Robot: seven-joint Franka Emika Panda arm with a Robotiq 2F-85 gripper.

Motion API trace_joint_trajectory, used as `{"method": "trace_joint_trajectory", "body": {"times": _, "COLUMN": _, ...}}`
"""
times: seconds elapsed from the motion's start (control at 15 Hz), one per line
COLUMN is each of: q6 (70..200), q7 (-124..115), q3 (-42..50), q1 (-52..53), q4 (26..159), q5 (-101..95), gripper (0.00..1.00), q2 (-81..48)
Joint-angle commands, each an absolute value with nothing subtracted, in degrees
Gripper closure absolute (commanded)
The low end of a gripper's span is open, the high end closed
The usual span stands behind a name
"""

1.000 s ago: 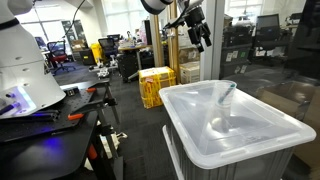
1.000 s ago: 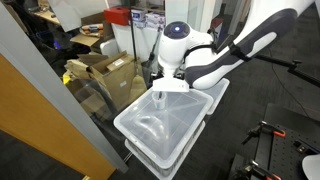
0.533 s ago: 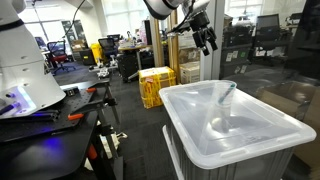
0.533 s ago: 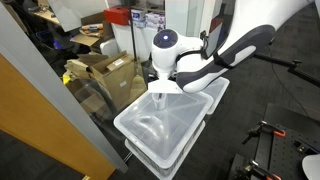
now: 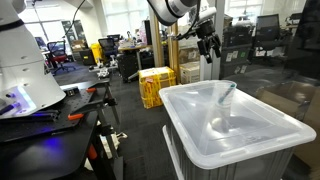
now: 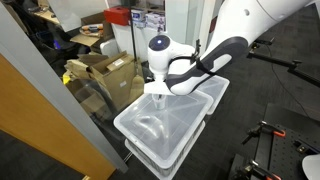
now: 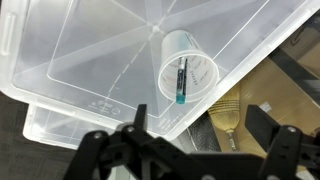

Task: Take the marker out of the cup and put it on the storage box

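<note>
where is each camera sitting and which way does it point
Exterior view: low beside the large translucent whitish storage box, facing across its lid into the room; white arm and gripper overhead.
Exterior view: high, looking down on the box; the arm reaches over it.
Wrist view: looks straight down past open gripper fingers.
All share the small clear plastic cup holding the slim teal-green marker.

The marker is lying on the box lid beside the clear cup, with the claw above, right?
No: the marker is inside the cup, as the wrist view shows. The cup sits on the box lid, the claw above.
</note>
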State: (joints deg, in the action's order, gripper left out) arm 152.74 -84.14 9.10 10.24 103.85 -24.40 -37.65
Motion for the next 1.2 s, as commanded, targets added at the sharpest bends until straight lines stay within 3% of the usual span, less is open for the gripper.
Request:
{"method": "trace_joint_trajectory", "body": {"times": 0.0, "q6": 151.7, "q7": -79.6, "q3": 10.0, "q1": 10.1, "q4": 99.3, "q5": -19.6, "gripper": 0.0, "q2": -40.9}}
{"method": "trace_joint_trajectory", "body": {"times": 1.13, "q6": 146.5, "q7": -75.9, "q3": 12.8, "q1": 11.3, "q4": 87.6, "q5": -13.3, "gripper": 0.37, "q2": -51.6}}
